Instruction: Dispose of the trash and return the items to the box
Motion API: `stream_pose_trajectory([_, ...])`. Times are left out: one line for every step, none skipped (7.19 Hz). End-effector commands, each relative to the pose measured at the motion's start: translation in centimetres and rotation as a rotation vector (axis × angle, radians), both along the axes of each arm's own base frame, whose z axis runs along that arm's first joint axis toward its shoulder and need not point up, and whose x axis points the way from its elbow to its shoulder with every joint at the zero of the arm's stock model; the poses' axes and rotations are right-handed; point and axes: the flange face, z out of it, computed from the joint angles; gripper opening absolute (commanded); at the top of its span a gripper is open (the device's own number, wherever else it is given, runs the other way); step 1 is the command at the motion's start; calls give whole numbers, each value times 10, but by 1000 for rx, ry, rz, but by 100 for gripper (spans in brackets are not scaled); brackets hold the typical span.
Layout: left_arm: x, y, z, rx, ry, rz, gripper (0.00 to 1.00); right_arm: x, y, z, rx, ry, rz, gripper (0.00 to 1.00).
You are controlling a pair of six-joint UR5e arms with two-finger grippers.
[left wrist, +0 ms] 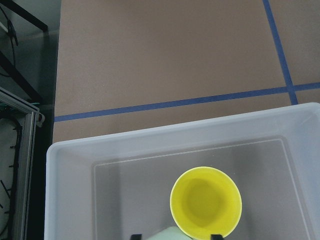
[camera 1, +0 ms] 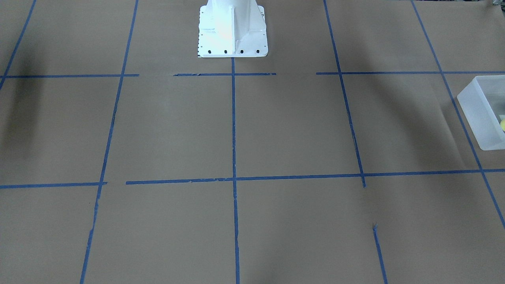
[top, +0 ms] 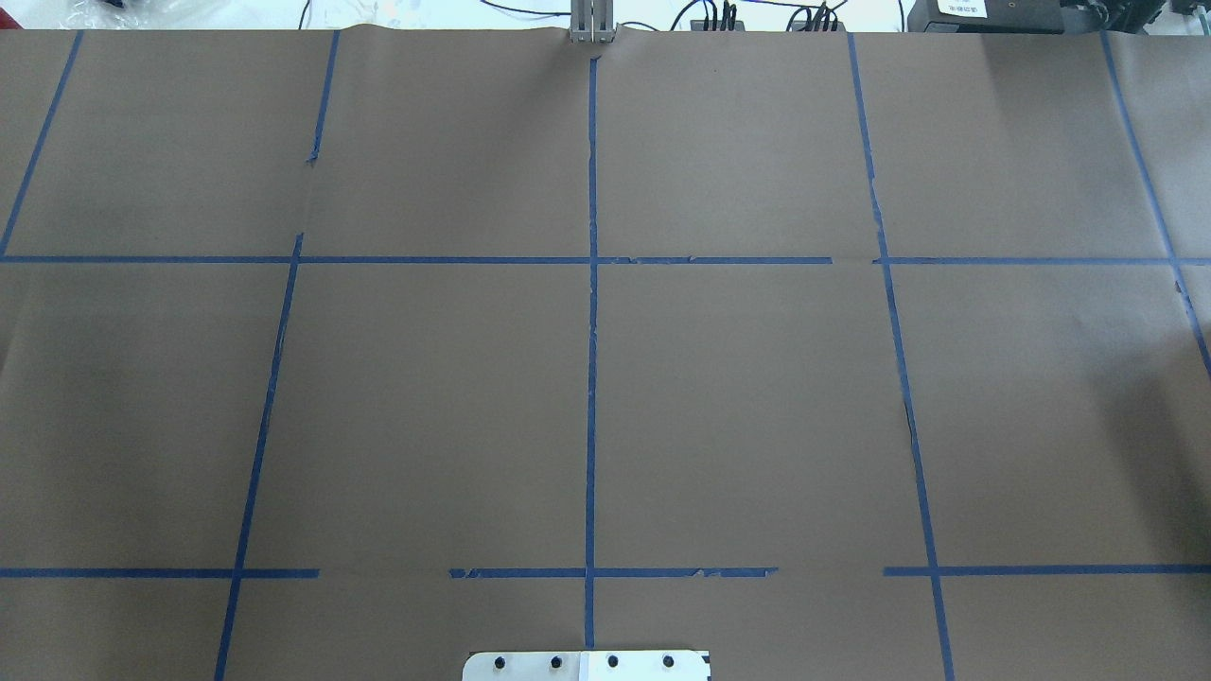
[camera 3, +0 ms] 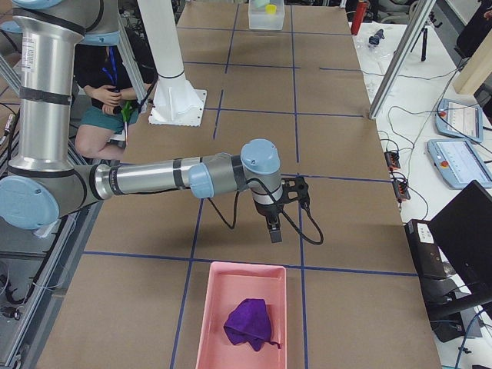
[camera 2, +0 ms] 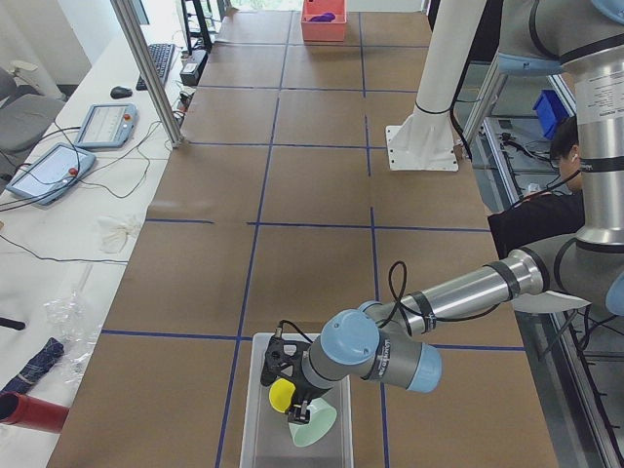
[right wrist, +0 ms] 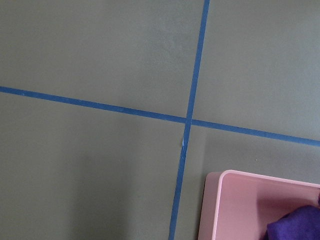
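Cup (left wrist: 206,202) sits in box (left wrist: 70,190) at left end of table (camera 2: 312,185); left gripper (left wrist: 175,236) gapes above it, empty; right gripper (camera 3: 274,233): empty, whether open cannot tell.

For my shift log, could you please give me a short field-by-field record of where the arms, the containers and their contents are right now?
left arm: low over the box; jaws opening, empty
yellow cup: mouth toward the wrist camera, over the box's inside
box: translucent; a pale green cup lies in it
right arm: above the table beside the pink tray; jaws empty, whether open unclear
pink tray: holds a crumpled purple item
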Motion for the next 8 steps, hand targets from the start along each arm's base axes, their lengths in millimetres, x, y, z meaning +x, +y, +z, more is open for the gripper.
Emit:
stream_pose_trajectory([0,-2,-4,23,-6,2,100,0,4,3,-5,0,0,100])
stream_pose_trajectory([-2,-13,-17,48,-12,-1,100,0,4,4,-6,-1,0,100])
stream_pose_trajectory([-4,-30,-34,71,-16,0,100,0,6,6,-5,0,-4,100])
stream_pose_trajectory([-8,-64,-55,74,-19,2,100,1,12,12,-16,2,-7,100])
stream_pose_trajectory([-4,-103,-82,68,-20,24,100,1,13,17,-25,3,-8,100])
stream_pose_trajectory([0,-124,-106,65,-30,34,100,1,18,22,-39,0,-8,100])
stream_pose_trajectory([13,-133,-135,44,-21,57,100,1,21,26,-49,-2,-8,100])
stream_pose_trajectory([21,-156,-167,-63,1,77,100,1,22,32,-60,-1,-8,100])
